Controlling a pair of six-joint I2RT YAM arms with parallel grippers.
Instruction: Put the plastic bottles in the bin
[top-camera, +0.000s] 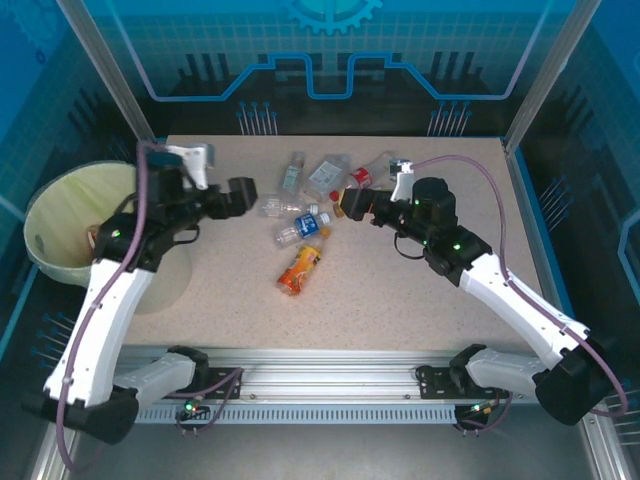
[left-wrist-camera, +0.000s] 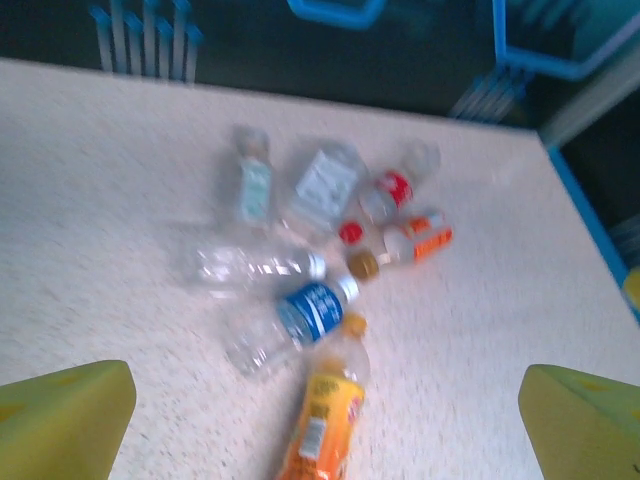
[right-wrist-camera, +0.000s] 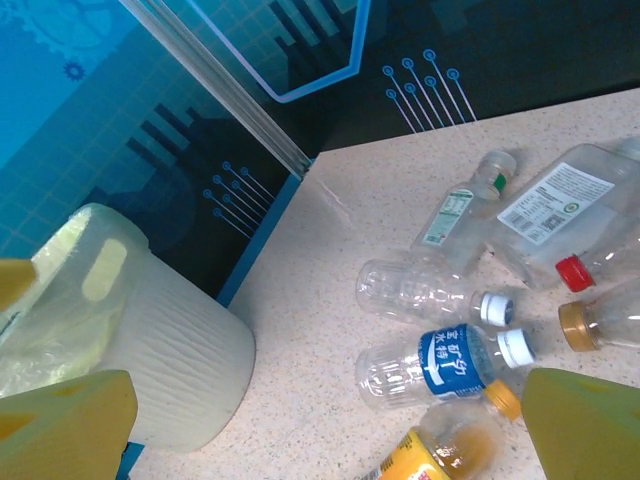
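Counter (top-camera: 400, 300) holds plastic bottles (top-camera: 300, 225). Both the left end effector (top-camera: 243, 195) and right end effector (top-camera: 352, 203) are spread, empty. Grab the blurry orange bottle (top-camera: 300, 268), maybe nearest, across its middle.

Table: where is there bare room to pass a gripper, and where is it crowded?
Bare: the near strip of the table between the orange bottle and the base rail, and the far-right corner beyond the right arm. Crowded: the bottle cluster at far centre.
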